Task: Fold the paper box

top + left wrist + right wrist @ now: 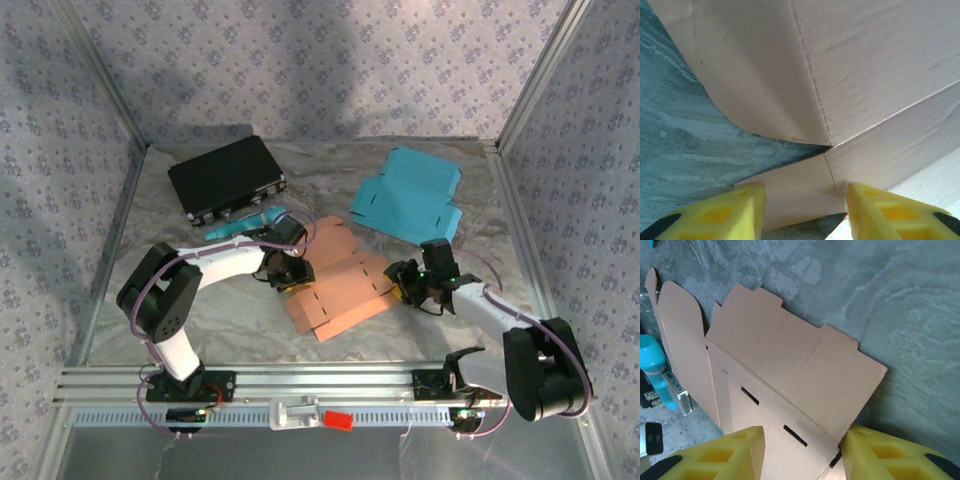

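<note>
Left end effector [805, 207] and right end effector [801, 452] both sit half open astride the paper box [335, 290], lying mostly flat; I judge nearly all folding is left

- A robot test cell in a lab: two arms [170, 300] bolted to an aluminium rail [330, 385] at the table edge.
- Metal frame posts [545, 75] carry patterned cloth walls [330, 60].
- A grey marbled sheet [330, 165] covers the table.
- Staged props: black case [228, 178], orange blank [335, 290], blue blank [410, 195].
</note>
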You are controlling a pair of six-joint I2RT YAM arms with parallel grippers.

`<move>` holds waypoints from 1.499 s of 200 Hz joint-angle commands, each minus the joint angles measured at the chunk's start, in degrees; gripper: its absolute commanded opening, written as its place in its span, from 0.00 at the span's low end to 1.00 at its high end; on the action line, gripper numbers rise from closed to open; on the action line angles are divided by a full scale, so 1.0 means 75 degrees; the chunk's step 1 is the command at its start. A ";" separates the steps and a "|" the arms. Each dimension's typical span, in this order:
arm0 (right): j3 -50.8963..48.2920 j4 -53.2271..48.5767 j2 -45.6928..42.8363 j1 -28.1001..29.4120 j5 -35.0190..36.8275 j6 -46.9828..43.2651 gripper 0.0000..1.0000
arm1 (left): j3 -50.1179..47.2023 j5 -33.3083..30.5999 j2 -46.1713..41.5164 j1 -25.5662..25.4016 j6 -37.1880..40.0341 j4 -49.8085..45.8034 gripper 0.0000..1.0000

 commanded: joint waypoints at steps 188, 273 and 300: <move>0.2285 -0.2576 0.0141 0.0024 0.0387 -0.0165 0.00 | 0.1076 -0.1927 -0.1845 -0.0806 0.2531 -0.1572 0.57; 0.4364 -0.4201 0.1235 -0.0337 -0.0344 0.0421 0.00 | -0.2221 -0.3965 -0.4997 -0.3122 0.5776 0.0394 0.66; 0.4673 -0.4431 0.1377 -0.0366 -0.0381 0.0669 0.00 | -0.2444 -0.4321 -0.4556 -0.3305 0.5845 0.1230 0.71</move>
